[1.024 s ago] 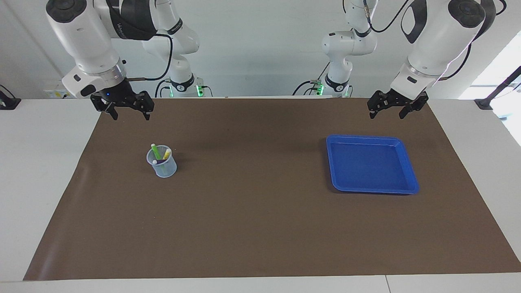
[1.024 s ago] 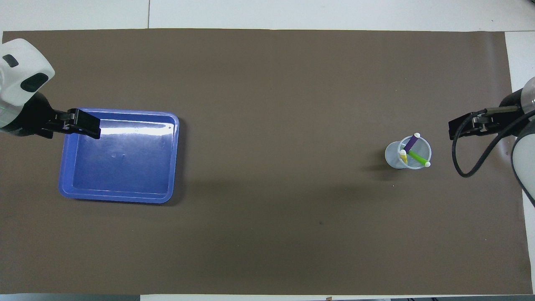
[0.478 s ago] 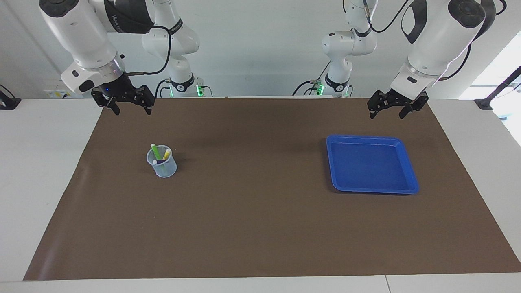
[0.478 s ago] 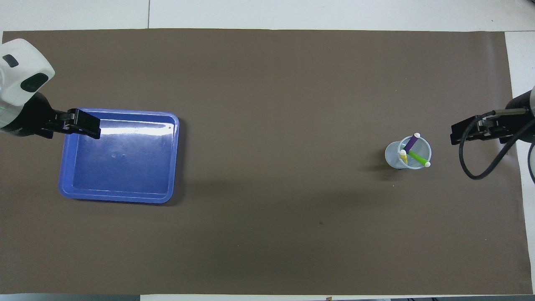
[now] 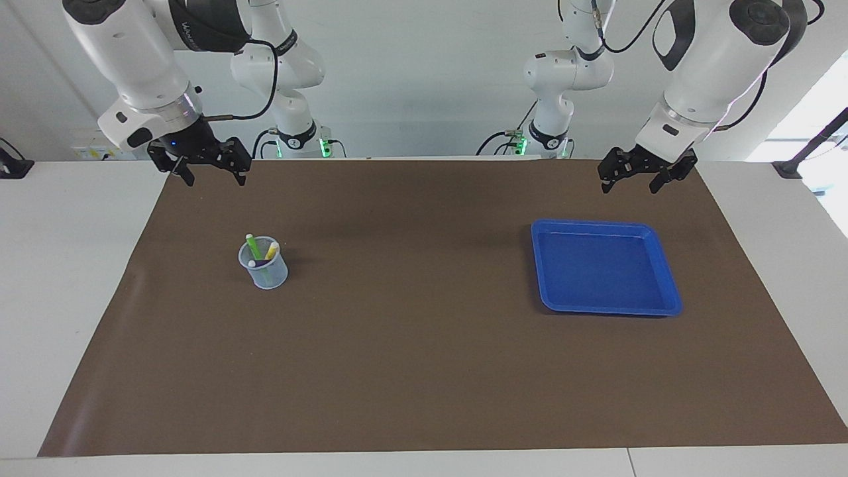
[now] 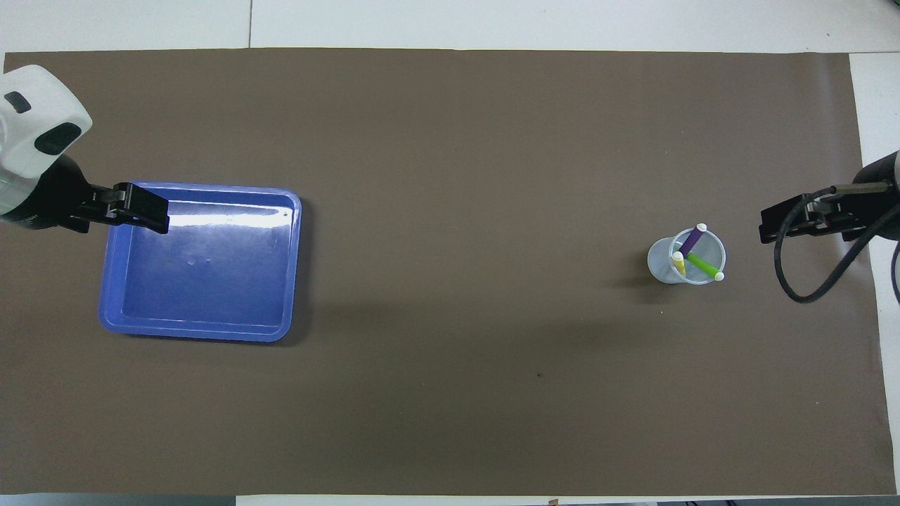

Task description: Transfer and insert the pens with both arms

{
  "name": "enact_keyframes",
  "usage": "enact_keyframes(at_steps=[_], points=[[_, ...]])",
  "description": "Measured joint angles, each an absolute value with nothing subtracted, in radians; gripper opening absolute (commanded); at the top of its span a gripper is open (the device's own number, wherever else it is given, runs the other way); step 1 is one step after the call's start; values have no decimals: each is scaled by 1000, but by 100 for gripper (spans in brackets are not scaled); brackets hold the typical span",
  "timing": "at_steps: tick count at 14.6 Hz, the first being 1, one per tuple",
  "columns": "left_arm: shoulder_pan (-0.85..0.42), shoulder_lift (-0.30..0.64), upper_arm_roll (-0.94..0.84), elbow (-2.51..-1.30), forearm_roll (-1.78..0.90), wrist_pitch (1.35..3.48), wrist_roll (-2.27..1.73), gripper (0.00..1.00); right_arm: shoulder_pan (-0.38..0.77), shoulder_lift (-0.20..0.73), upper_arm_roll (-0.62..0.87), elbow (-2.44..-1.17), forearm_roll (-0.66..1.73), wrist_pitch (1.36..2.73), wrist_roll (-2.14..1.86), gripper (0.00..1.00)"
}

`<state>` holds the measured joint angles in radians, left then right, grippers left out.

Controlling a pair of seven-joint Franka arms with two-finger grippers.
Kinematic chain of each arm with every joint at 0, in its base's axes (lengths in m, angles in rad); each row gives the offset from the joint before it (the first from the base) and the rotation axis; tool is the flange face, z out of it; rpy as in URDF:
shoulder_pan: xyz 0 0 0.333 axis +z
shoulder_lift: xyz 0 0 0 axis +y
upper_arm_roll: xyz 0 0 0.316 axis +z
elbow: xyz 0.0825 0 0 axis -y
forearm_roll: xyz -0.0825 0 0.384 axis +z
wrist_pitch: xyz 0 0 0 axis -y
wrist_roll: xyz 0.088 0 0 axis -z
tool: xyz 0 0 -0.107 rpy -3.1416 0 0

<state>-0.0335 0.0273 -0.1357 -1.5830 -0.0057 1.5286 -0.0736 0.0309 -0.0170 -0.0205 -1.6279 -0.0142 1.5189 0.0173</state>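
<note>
Three pens stand tilted in a clear plastic cup on the brown mat: the green pen, the yellow pen and the purple pen. My right gripper hangs open and holds nothing, high over the mat's right side, about midway between front and back. My left gripper also hangs open with nothing in it, high over the tray.
A blue tray with nothing in it lies toward the left arm's end of the brown mat. The bases of my two arms, with green lights, stand at the table's robot-side edge.
My right gripper has moved only very slightly. The left arm, cup, pens and tray have not moved.
</note>
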Motion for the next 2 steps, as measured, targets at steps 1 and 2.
enact_keyframes(at_steps=[1,2], points=[[-33,27,-136,-1583,-6,1529,-74,100,31,-17,-21,-1626,-14,1519,17,100],[-33,27,-136,-1583,-6,1529,-74,100,31,-17,-21,-1625,-14,1519,17,100]])
